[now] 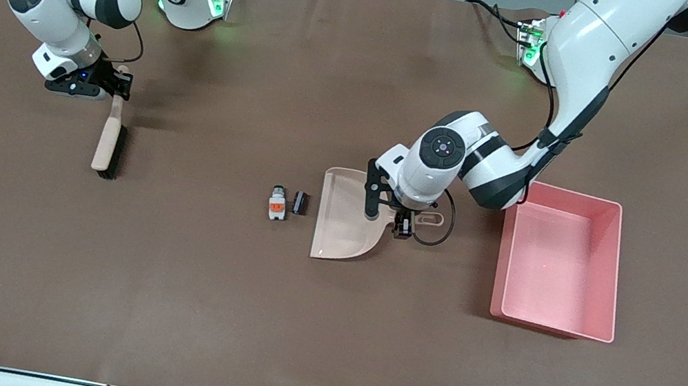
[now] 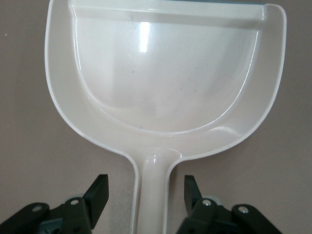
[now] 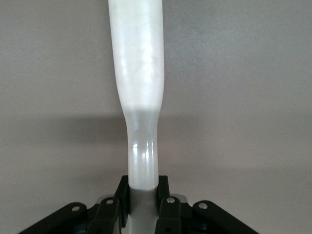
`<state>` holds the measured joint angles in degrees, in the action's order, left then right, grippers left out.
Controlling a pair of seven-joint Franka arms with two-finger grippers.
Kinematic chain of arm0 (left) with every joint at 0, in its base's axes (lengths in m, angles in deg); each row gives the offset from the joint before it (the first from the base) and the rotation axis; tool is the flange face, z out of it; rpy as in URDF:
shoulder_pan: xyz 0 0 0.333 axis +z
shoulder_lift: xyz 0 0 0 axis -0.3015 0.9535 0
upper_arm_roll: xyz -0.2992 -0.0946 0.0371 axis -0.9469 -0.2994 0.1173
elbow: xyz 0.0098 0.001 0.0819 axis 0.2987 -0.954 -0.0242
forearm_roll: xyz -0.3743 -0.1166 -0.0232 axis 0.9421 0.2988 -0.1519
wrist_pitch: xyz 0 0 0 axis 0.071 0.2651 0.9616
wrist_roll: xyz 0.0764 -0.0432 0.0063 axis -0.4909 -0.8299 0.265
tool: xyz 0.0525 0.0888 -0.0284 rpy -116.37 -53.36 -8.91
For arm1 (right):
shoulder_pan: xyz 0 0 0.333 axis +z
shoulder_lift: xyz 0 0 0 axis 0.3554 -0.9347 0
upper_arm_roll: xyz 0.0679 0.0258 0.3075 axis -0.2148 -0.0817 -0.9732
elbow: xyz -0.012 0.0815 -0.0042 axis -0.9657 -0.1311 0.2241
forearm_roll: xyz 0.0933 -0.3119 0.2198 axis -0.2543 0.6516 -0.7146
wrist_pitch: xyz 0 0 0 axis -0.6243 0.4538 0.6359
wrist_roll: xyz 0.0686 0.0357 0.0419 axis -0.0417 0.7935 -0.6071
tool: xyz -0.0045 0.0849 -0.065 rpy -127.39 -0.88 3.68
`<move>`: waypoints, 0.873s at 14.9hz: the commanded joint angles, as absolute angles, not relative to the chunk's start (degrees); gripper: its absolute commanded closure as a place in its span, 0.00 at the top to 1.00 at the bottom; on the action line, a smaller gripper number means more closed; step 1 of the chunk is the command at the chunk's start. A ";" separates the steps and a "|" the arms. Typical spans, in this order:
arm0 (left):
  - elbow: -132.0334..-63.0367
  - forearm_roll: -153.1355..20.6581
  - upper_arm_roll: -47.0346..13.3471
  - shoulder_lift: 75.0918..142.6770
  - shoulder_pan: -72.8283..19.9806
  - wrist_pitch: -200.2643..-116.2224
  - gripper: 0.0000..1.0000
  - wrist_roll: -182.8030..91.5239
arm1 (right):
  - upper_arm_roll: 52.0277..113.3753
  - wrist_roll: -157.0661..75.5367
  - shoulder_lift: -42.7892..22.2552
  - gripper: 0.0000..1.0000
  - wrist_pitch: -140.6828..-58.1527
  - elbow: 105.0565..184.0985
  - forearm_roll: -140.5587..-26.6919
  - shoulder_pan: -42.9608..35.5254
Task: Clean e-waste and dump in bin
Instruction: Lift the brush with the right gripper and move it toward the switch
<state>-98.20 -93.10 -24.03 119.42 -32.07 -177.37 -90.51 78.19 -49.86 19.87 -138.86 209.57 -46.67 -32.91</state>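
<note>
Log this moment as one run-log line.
left gripper open astride dustpan handle | right gripper shut on brush | e-waste beside dustpan | bin unfilled

Table: matt brown cover, cloth-like, slightly grainy close up. Dustpan: beige plastic, smooth, glossy, bright glare in the pan. Brush: pale smooth handle with a soft sheen, plastic by the look; black bristles, matt. Bin: pink plastic, smooth, satin. E-waste: one white-grey part with an orange patch, one black block; finish too small to tell. Arm shells glossy white plastic; both grippers' fingers matt black.
</note>
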 commanded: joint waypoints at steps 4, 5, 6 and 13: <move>-100.04 -94.21 -24.27 120.44 -31.96 -181.88 0.69 -92.52 | 77.78 -44.79 20.05 0.00 -133.05 207.02 -47.74 -31.27; -100.04 -94.21 -24.27 120.44 -31.88 -181.79 0.69 -92.61 | 77.69 -44.79 20.49 0.00 -132.69 206.49 -49.49 -31.01; -100.04 -94.21 -24.27 120.44 -31.88 -181.88 0.68 -92.69 | 77.52 -44.79 20.93 0.00 -132.51 206.40 -52.38 -29.88; -100.30 -94.21 -24.27 120.71 -31.88 -181.88 0.39 -92.61 | 77.52 -32.77 20.32 0.00 -132.51 201.58 -62.51 -12.57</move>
<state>-99.78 -93.19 -24.02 120.88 -32.10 -181.00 -92.37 77.23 -36.30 19.10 -132.82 202.81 -61.16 -15.57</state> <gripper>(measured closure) 0.546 0.736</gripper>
